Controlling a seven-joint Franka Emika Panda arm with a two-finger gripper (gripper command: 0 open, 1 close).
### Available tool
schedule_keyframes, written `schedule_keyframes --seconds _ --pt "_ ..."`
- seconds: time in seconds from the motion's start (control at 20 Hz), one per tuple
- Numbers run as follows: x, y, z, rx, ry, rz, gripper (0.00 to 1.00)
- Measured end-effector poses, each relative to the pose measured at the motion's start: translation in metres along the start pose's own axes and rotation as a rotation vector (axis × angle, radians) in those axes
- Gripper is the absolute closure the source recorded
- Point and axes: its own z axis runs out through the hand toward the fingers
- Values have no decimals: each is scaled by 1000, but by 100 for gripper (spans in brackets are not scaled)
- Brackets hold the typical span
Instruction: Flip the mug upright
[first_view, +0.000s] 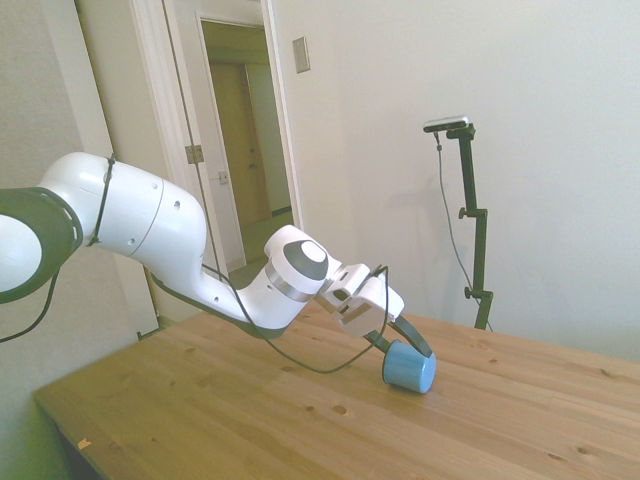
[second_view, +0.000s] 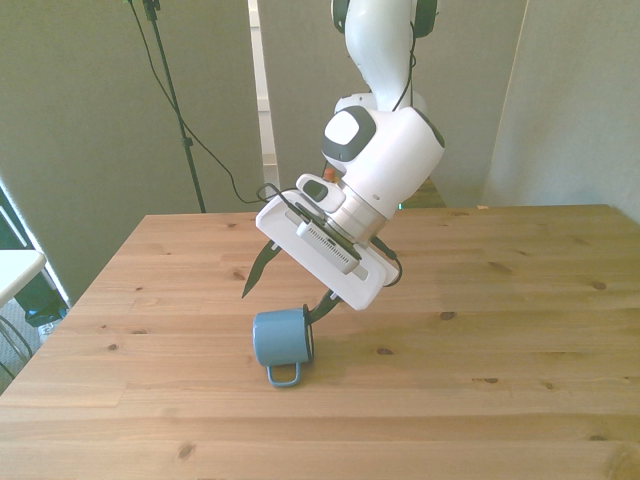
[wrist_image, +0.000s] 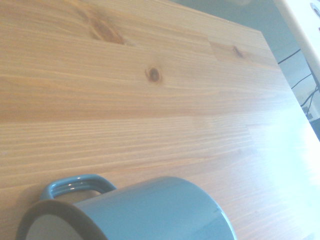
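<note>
The small light-blue cylindrical mug (second_view: 281, 339) with a looped handle lies tipped over on the wooden table (second_view: 520, 330), close to the middle of the tabletop and a little toward the front view's left. In the front view its closed base faces the picture's left and its handle points down toward the near edge of the table. In the side view the mug (first_view: 408, 367) rests with its round bottom turned to the picture's right, tilted rather than upright. The wrist view shows the mug (wrist_image: 150, 212) from close by, its dark rim and pale inside at one corner and the handle lying against the wood grain. The white arm's two-finger gripper (second_view: 283, 292) reaches down at a slant with its dark fingers spread apart: one finger touches the mug's rim end, the other hangs free, well off to the front view's left.
</note>
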Motion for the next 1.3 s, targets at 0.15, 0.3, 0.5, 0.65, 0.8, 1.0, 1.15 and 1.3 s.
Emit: schedule_keyframes --seconds 0.15,0.3,0.5,0.65,0.8,1.0,1.15,1.3 --pt "-2 -1 1 -1 -1 -2 100" --pt "-4 -2 3 -6 -4 -7 100" --pt "-5 -5 5 -21 -1 -9 100" --pt "-5 -9 8 -29 1 -11 100" --pt "-6 -10 10 -36 -1 -11 100" --pt "-7 -13 11 -40 -1 -12 100" --pt "-7 -15 9 -42 -3 -9 100" --pt "-7 -17 6 -48 -22 2 100"
